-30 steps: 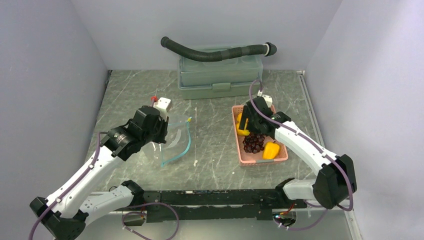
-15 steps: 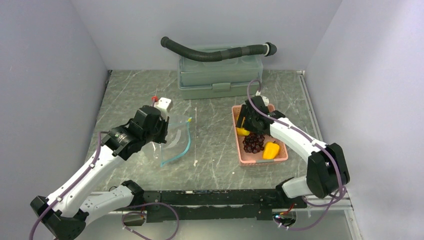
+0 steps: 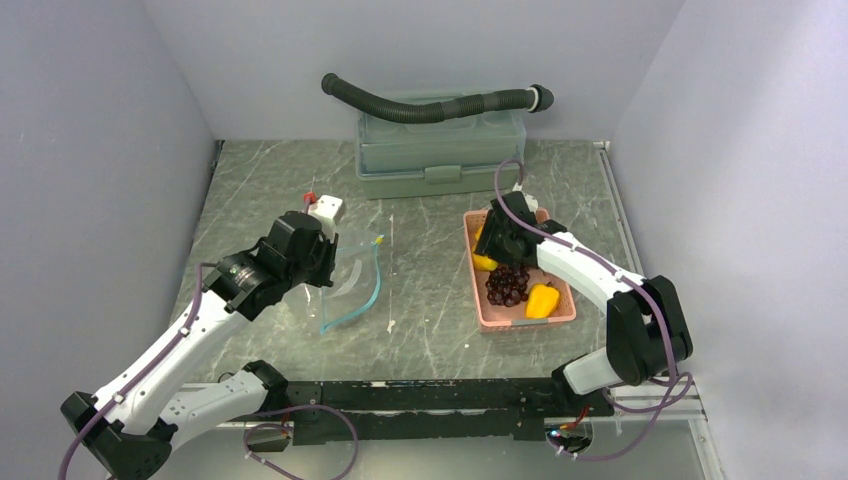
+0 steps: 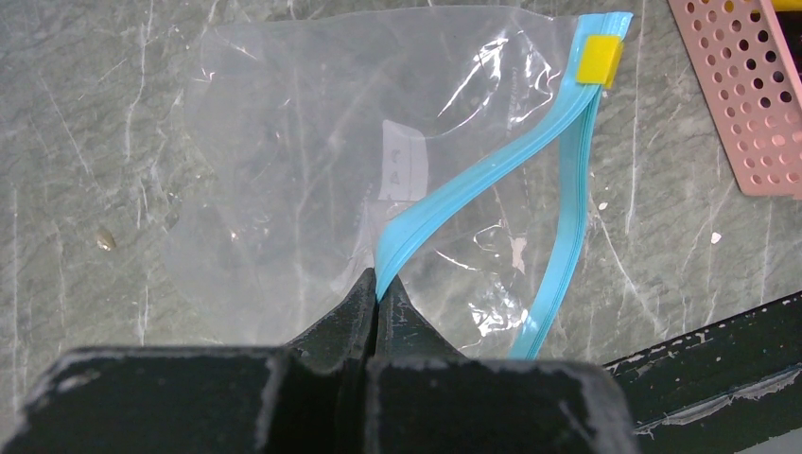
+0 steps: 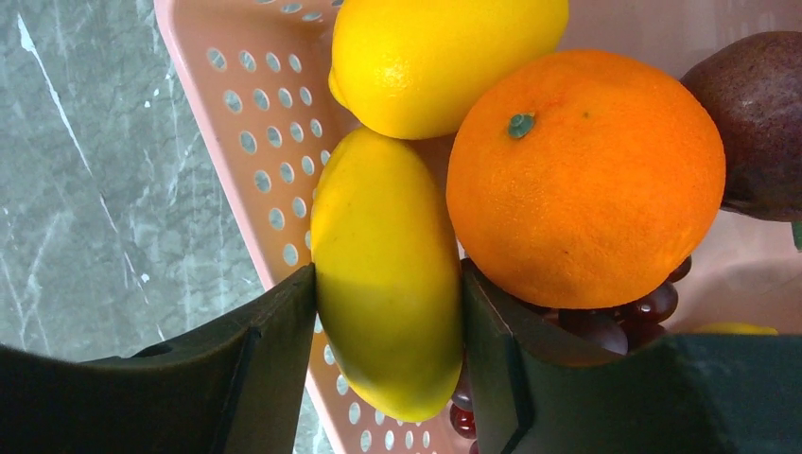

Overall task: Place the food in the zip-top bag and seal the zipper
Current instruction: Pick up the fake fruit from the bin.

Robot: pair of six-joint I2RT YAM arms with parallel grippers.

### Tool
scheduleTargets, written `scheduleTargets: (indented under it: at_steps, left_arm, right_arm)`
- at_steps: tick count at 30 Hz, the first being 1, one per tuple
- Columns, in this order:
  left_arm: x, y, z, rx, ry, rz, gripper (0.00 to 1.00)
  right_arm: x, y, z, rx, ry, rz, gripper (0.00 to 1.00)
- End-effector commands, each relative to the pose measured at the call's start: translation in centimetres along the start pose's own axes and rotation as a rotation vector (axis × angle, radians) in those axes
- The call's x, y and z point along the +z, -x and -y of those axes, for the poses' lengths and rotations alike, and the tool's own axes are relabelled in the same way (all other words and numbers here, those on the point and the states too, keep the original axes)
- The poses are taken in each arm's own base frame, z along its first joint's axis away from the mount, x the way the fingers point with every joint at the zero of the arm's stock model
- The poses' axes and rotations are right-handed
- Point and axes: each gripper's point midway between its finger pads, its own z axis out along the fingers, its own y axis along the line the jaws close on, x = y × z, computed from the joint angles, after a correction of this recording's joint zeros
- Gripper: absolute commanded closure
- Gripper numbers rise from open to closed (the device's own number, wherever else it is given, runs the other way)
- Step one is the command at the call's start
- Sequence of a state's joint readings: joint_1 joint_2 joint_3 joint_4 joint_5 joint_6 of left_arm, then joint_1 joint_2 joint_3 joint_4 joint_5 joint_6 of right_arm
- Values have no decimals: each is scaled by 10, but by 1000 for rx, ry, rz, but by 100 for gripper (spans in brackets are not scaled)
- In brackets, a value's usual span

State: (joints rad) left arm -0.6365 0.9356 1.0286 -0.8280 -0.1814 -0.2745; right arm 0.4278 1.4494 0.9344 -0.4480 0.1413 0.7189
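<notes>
Left gripper [image 4: 378,286]: closed tight, pinching one lip of the zipper [image 4: 473,180] near its mid-length, over the left half of the table [image 3: 430,290]. Zip-top bag [image 4: 293,161]: clear, crumpled, lying on the marbled surface ahead of that gripper, mouth parted into a loop, second lip of the teal-blue strip curving away to the right, yellow slider [image 4: 600,59] at the far end where both lips meet. Right gripper [image 5: 388,307]: lowered into the far end of the pink basket [image 5: 251,123], jaws closed against both flanks of the long yellow fruit [image 5: 383,218]; whether lifted off the basket floor, not discernible. All visible food in that basket, on the right half of the table, well apart from the bag: rounder lemon [image 5: 444,52] touching the gripped fruit; orange [image 5: 586,180] pressed beside both; dark purple-brown fruit [image 5: 757,123] at the frame edge; grape bunch [image 3: 508,285] mid-basket; further yellow piece [image 3: 542,300] at the near end. Back of table: green lidded box [image 3: 440,155], black corrugated hose [image 3: 430,105] across its lid. Small white block [image 3: 326,209] just beyond the left gripper.
</notes>
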Motion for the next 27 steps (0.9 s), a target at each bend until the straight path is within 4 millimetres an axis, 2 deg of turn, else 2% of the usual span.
scheduleTargets:
  at_steps: [1,4,14,22,27]
  left_arm:
    - [0,7,0,14,0,33,100]
    - [1,6,0,14,3,30,100]
    - [1,6,-1,12,9,27,100]
    - [3,5,-2,11,18,21,100]
    - [3,5,-3,9,24,23,100]
  right_arm:
    - [2,8,-11,22,55,24,63]
    - [-5,13,-12,19,61,41,69]
    - [-42,33,-6,-17,63,138,78]
    - [-71,42,-10,-37,105,180,79]
    - [-98,48,-23,-41,192,204,79]
